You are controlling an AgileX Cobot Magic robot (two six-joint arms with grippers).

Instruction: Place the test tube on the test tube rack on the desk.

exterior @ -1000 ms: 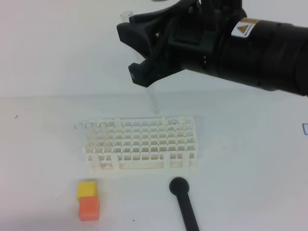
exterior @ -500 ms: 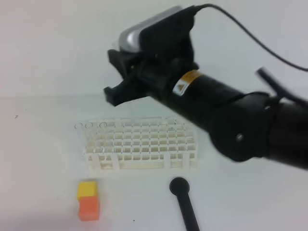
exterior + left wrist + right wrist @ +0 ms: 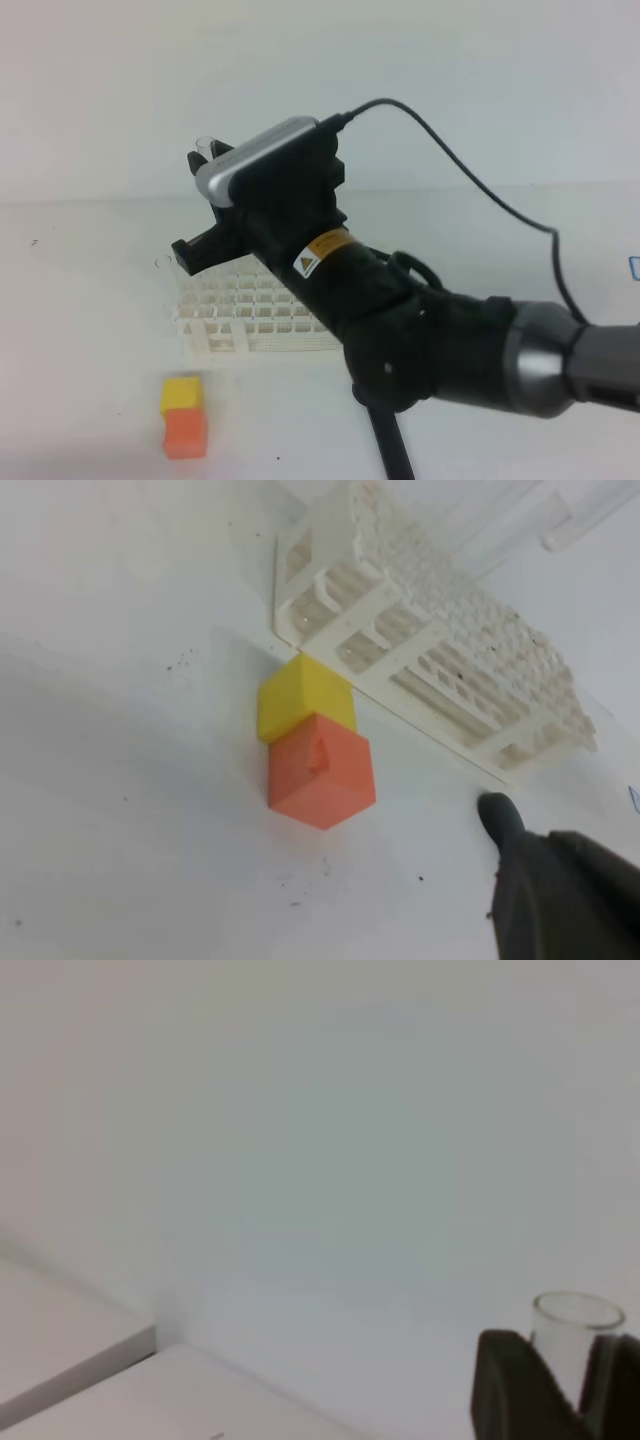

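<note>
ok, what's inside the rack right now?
A few clear tube rims show at the far-left corner of the test tube rack; the other visible holes look vacant. The right arm covers the rack's right part, so that part can't be checked.

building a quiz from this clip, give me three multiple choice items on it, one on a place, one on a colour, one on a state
1. Where does the two-colour block stand?
A. inside the rack
B. on the desk in front of the rack's left end
C. on the black rod

2. What colours is the block, top to bottom?
A. yellow over orange
B. blue over green
C. all white

3. What is the right hand doing?
A. hanging open with nothing in it
B. shut on a tube
C. gripping the block

Answers:
1 B: it stands on the desk near the rack.
2 A: the left wrist view shows yellow above orange.
3 B: the tube rim rises between the fingers.
</note>
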